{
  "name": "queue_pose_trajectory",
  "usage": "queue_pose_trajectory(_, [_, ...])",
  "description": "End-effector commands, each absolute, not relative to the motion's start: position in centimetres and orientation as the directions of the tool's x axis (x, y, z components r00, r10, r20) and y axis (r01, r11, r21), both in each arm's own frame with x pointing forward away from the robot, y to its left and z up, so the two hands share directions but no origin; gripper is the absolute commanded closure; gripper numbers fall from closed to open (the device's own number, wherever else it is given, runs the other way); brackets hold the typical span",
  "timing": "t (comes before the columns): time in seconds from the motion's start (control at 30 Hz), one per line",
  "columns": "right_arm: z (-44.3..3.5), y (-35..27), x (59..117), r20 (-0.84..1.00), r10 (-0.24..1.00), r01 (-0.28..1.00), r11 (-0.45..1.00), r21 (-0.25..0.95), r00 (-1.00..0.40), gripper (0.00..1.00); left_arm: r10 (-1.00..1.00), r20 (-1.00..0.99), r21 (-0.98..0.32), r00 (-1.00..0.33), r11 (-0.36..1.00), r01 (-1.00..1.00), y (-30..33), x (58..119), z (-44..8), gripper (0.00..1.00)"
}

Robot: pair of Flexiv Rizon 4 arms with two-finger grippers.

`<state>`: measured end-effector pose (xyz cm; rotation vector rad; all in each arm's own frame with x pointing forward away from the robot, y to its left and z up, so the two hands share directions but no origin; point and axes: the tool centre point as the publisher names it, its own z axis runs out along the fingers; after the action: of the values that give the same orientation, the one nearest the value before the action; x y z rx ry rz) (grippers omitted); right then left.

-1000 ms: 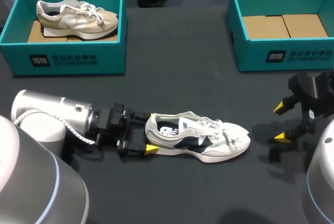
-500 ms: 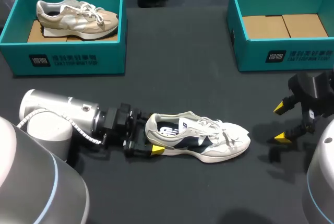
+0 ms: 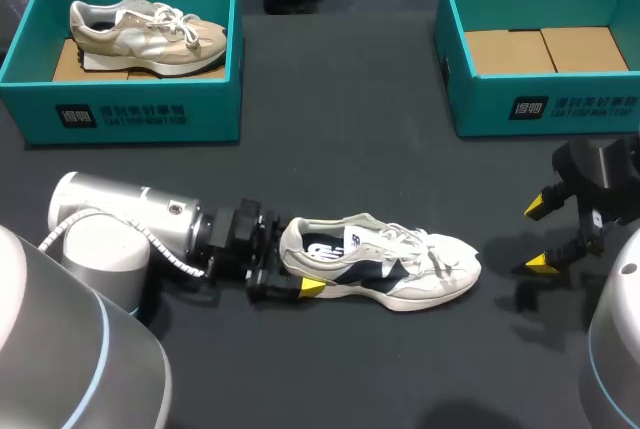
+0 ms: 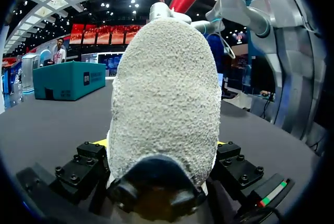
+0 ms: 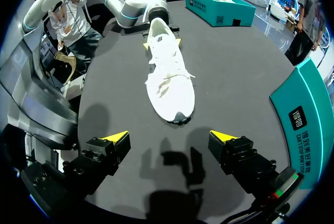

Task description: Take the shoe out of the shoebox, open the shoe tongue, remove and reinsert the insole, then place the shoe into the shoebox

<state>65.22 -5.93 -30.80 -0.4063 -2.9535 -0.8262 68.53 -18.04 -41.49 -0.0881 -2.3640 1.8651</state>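
One white-and-navy shoe (image 3: 385, 269) stands upright on the dark surface (image 3: 340, 149), near the middle, toe pointing right; the left hand (image 3: 296, 269) sits at its heel, though I cannot tell whether it grips; the right hand (image 3: 540, 234), spread wide and empty, hovers well apart beyond the toe.

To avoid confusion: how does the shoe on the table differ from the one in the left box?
The table shoe is white and navy; the boxed shoe is beige. The table shoe lies on the table with the left gripper at its heel; the boxed shoe sits in the teal shoebox, untouched. Both sit upright, toes toward the robot's right.
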Motion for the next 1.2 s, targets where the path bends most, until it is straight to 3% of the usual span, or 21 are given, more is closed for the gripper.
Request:
queue_pose_trajectory(0.03, [-30.72, -5.94, 65.02, 0.113, 0.24, 0.264, 0.824, 0.502, -0.964, 0.0, 0.124, 0.062, -0.971, -0.99, 0.236, -0.031, -18.72, 68.37, -41.79, 1.0])
queue_pose_trajectory(1.2, [-30.72, -5.94, 65.02, 0.113, 0.24, 0.264, 0.824, 0.502, -0.964, 0.0, 0.074, 0.062, -0.968, -0.995, 0.249, -0.041, -18.18, 68.9, -41.73, 1.0])
